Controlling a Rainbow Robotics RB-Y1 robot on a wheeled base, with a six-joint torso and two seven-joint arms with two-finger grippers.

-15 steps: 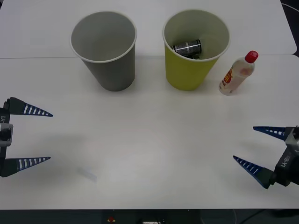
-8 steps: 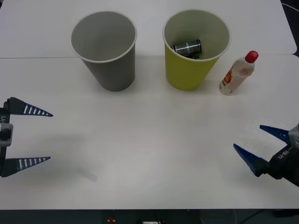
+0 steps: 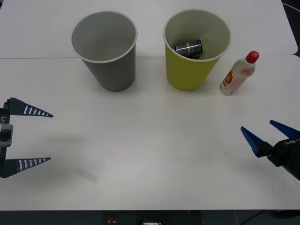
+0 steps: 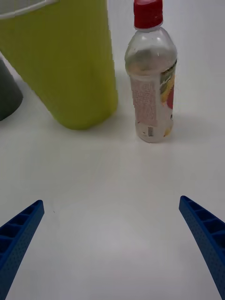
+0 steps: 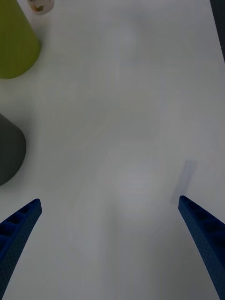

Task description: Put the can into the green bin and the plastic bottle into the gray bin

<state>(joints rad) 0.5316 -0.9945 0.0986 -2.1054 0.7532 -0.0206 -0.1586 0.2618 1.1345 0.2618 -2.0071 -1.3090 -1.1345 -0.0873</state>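
The can (image 3: pixel 188 48) lies on its side inside the green bin (image 3: pixel 187 77), which stands at the back of the table. Left of it stands the gray bin (image 3: pixel 112 70). The plastic bottle (image 3: pixel 238 74) with its red cap stands upright just right of the green bin. In the right wrist view the bottle (image 4: pixel 151 84) stands beside the green bin (image 4: pixel 70 70), straight ahead of my open right gripper (image 4: pixel 112 234). That right gripper (image 3: pixel 262 133) hovers at the table's right side, well in front of the bottle. My left gripper (image 3: pixel 40 137) waits open at the left edge.
The white table (image 3: pixel 150 150) is bare between the grippers and the bins. In the left wrist view the green bin (image 5: pixel 14 47) and gray bin (image 5: pixel 9 150) show at one side, with bare table ahead.
My right gripper has swung round and shifted right and slightly forward, its fingers now pointing more toward the bottle. The left arm, bins, can and bottle have not moved.
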